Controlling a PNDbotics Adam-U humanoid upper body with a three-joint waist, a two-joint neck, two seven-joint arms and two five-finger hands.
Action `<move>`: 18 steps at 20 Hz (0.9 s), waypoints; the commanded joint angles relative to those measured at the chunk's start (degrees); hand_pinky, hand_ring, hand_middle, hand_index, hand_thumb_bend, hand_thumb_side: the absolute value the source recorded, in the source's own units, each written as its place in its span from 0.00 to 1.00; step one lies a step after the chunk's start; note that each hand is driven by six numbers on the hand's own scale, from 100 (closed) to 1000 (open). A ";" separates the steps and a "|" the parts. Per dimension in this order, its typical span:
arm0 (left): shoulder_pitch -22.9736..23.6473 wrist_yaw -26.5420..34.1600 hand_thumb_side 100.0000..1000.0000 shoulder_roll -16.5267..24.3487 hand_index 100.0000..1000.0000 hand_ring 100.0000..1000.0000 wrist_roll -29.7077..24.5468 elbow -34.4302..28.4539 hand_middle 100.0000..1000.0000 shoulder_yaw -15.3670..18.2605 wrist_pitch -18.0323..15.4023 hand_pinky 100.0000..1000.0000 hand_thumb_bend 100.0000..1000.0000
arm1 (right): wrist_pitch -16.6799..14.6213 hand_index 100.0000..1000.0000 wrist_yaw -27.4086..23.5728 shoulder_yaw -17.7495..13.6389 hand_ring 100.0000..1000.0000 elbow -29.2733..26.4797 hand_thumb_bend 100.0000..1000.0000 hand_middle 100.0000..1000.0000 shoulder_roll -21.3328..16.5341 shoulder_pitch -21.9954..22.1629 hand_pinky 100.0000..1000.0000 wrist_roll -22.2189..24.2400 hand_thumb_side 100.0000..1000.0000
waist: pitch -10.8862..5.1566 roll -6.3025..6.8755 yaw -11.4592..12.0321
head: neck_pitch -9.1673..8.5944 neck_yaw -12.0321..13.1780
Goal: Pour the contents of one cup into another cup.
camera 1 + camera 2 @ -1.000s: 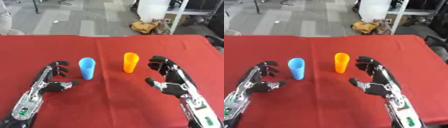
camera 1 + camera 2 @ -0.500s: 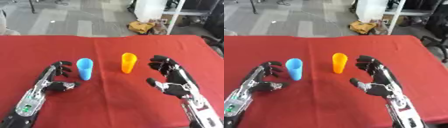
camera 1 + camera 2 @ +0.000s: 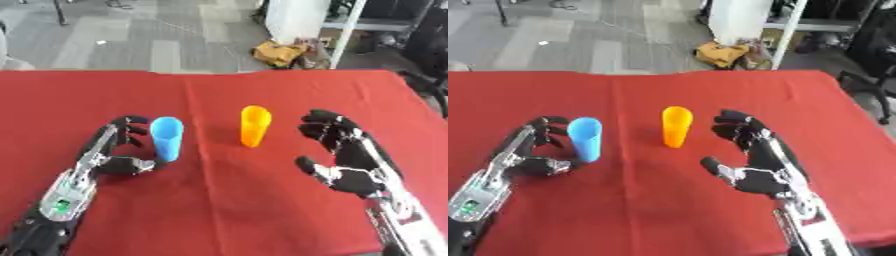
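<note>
On the red table (image 3: 667, 210), 2 cups stand upright and apart: a blue cup (image 3: 585, 139) to the left and an orange cup (image 3: 676, 126) nearer the middle. The left hand (image 3: 529, 152) sits just beside the blue cup, its fingers partly curled toward the cup's left side and its thumb near the base. The right hand (image 3: 754, 160) is spread with relaxed fingers to the right of the orange cup, clear of it.
</note>
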 commanded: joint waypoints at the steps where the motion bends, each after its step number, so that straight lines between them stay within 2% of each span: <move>1: -2.12 -0.71 0.00 0.64 0.77 0.70 -0.32 0.25 0.75 0.46 -0.44 0.58 0.79 | -0.14 0.83 -0.51 0.06 0.76 -1.54 0.53 0.73 -0.38 -0.97 0.85 0.31 0.00 | -0.69 0.13 -0.36 | -0.83 0.35; 9: -4.19 -2.30 0.00 0.22 0.77 0.70 -1.07 2.45 0.75 0.57 -0.96 0.58 0.80 | -0.14 0.83 -0.62 0.19 0.76 -1.83 0.53 0.73 -0.26 -1.25 0.85 0.48 0.00 | -0.13 0.28 -1.10 | -0.89 0.59; 18: -5.82 -2.54 0.00 -0.48 0.78 0.69 -2.89 4.46 0.73 0.70 -1.89 0.57 0.86 | -0.17 0.83 -0.62 0.26 0.76 -1.95 0.53 0.73 -0.13 -1.42 0.85 0.56 0.00 | 0.50 0.22 -1.83 | -1.16 0.91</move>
